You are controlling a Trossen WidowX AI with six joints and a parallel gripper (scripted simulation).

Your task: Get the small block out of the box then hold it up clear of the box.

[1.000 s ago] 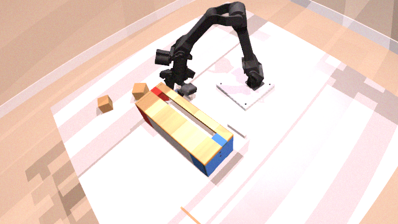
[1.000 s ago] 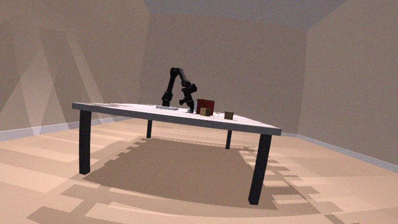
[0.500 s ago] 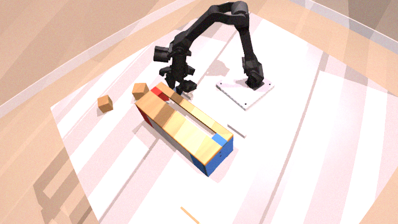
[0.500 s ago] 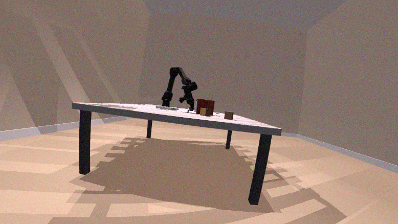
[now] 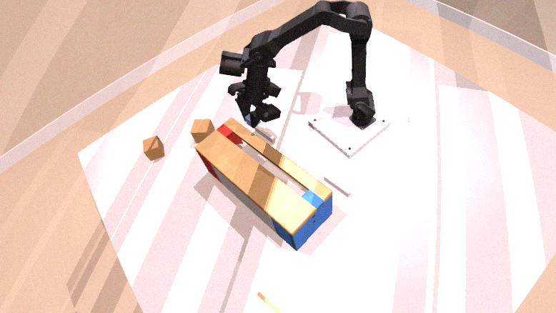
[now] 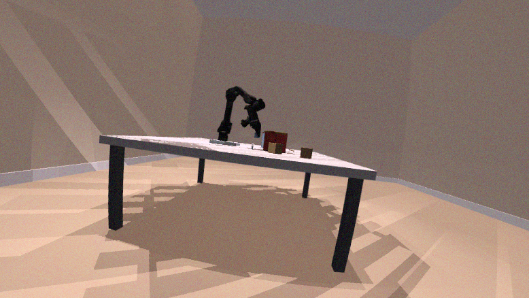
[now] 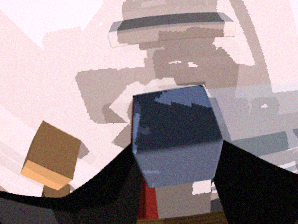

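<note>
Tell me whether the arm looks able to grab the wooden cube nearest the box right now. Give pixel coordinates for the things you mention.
Probably not as things stand: the pincer (image 5: 251,121) (image 6: 257,133) (image 7: 174,144) is already shut on the blue block (image 5: 249,118) (image 6: 256,135) (image 7: 177,135). The cube (image 5: 202,129) (image 6: 275,147) (image 7: 51,152) itself looks exposed from above, beside the box's (image 5: 249,166) (image 6: 280,137) red end.

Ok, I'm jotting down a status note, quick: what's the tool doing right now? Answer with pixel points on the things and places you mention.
Tool (image 5: 252,121) (image 6: 257,135) (image 7: 174,144): closed on the small blue block (image 5: 249,119) (image 6: 256,135) (image 7: 177,122), held up off the table.
</note>
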